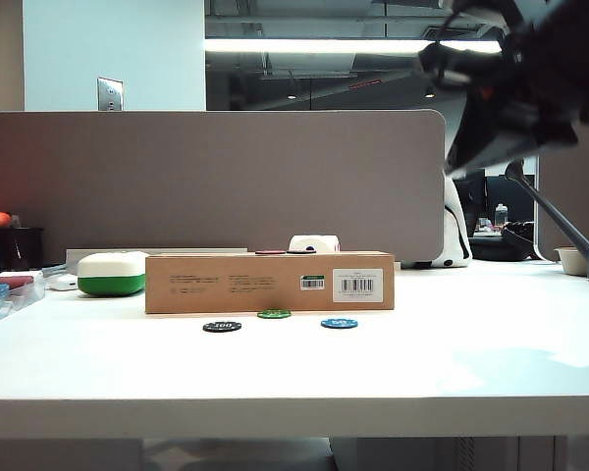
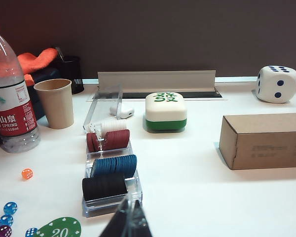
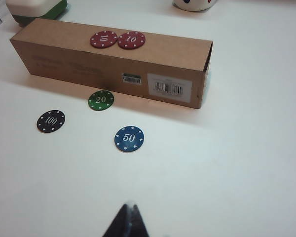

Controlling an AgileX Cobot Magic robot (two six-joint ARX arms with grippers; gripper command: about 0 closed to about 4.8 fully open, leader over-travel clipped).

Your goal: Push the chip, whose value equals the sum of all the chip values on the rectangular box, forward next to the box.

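Tabletop (image 3: 227,163) open before chips; box (image 3: 113,54) blocks behind.

1 rectangular box (image 3: 113,54), 2 red chips (image 3: 117,39) on top, 1 green chip (image 3: 101,100), 1 black chip (image 3: 51,121), 1 blue chip (image 3: 129,138)

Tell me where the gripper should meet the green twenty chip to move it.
The green chip lies flat, too thin to pinch. Probably best to press the right gripper tips, held together, on its top face from above, then slide it toward the rectangular box.
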